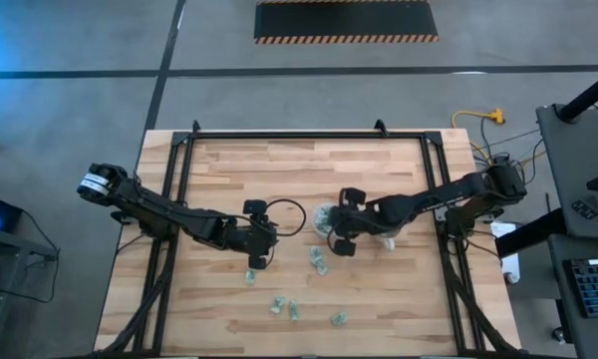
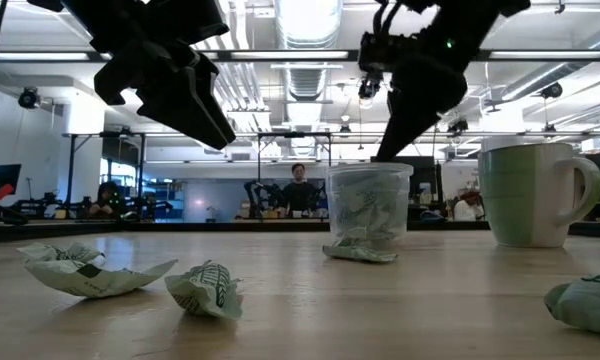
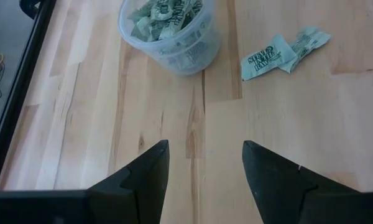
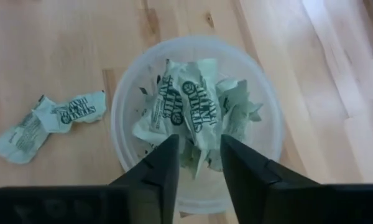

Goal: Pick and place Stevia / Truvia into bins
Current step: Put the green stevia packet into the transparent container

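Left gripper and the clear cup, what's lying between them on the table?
Nothing: in the left wrist view, only bare wooden table runs from the left gripper to the clear cup. Loose sachets lie off to one side.

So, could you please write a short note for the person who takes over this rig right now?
Right gripper: open, directly above the clear cup, which already holds several sachets.
Left gripper: open, empty, above bare table near the clear cup.
Green cup: beside the clear cup; contents cannot be seen.
Left to do: loose sachets on the table, one pair close to the clear cup and others nearer the front edge.
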You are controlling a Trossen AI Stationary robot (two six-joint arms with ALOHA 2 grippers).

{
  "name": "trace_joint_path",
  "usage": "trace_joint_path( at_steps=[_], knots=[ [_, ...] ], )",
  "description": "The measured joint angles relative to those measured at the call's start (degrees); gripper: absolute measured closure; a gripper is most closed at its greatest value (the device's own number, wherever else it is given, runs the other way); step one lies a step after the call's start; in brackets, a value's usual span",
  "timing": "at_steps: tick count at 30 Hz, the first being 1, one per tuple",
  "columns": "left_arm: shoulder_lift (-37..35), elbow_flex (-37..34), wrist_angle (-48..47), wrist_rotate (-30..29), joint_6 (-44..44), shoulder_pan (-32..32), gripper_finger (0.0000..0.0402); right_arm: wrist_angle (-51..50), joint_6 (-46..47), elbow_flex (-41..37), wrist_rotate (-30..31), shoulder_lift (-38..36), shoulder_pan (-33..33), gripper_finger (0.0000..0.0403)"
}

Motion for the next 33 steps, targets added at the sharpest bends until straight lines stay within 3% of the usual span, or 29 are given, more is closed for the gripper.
trace_joint_path(
  at_steps=[4, 8, 24, 33],
  knots=[
    [0.0, 0.0, 0.0, 0.0, 0.0, 0.0, 0.0214, -4.3, 0.0, 3.7, 0.0, 0.0, 0.0, 0.0276],
    [0.0, 0.0, 0.0, 0.0, 0.0, 0.0, 0.0214, -2.3, -1.9, 5.6, 0.4, 0.2, 0.0, 0.0273],
    [0.0, -0.1, -0.1, 0.0, 0.0, 0.0, 0.0214, 0.6, -4.1, 4.6, 0.0, 8.7, -1.9, 0.0376],
    [0.0, -0.1, -0.2, 0.0, -0.1, 0.0, 0.0214, 0.2, -4.6, 5.6, 0.0, 7.2, -2.1, 0.0372]
  ],
)
